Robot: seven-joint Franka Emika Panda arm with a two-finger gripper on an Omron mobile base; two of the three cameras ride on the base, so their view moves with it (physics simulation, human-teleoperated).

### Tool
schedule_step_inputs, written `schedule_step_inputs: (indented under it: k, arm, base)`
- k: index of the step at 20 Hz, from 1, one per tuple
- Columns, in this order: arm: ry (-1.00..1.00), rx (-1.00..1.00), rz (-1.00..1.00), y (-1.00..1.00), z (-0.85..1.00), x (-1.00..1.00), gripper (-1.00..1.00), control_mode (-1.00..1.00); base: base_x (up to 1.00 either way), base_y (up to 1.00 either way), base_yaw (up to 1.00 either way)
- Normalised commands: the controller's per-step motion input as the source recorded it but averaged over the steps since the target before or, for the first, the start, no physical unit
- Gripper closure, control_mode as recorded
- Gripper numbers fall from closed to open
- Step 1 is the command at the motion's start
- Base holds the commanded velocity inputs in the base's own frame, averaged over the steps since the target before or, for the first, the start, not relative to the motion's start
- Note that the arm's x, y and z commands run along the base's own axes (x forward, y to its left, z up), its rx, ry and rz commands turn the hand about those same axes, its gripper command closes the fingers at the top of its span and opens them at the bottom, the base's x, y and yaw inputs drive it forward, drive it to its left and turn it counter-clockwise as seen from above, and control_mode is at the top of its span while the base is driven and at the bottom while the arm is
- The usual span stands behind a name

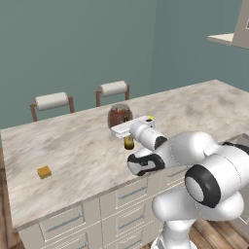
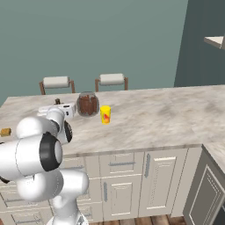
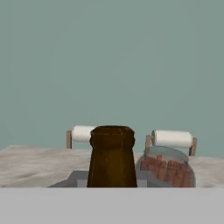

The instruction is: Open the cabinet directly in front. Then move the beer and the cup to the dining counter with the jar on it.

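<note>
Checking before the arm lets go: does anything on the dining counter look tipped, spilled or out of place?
Nothing stands out. The cup and the jar stand upright on the dining counter, with no spill around them. The beer is upright in the gripper, beside the jar. A small orange block lies apart near the far end.

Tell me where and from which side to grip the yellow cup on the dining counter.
Grip the cup around its mid-wall, coming level from the drawer side of the dining counter. It stands upright and tapers downward, so a mid-height pinch should hold. The jar stands close to its left in the right base view, so keep the fingers clear of that side.
</note>
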Motion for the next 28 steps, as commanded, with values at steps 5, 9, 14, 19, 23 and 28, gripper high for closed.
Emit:
schedule_step_inputs:
  k: [5, 9, 14, 19, 23, 28]
  arm:
    - [-0.03, 0.09, 0.0, 0.0, -0.59, 0.11, 1.0, -1.0]
    - [-0.04, 0.14, 0.0, -0.01, -0.49, 0.09, 1.0, -1.0]
    - [-0.06, 0.06, 0.0, 0.0, -0.23, 0.0, 1.0, -1.0]
    - [-0.35, -0.07, 0.0, 0.1, -0.26, 0.06, 1.0, -1.0]
    - [-0.24, -0.03, 0.0, 0.1, -0.14, 0.14, 1.0, -1.0]
    - [0.0, 0.0, 0.0, 0.0, -0.25, 0.0, 1.0, -1.0]
  base:
    - [0.0, 0.0, 0.0]
    - [0.0, 0.0, 0.0]
    - [0.0, 0.0, 0.0]
    - [0.0, 0.0, 0.0]
    - [0.0, 0.0, 0.0]
    - [0.0, 0.0, 0.0]
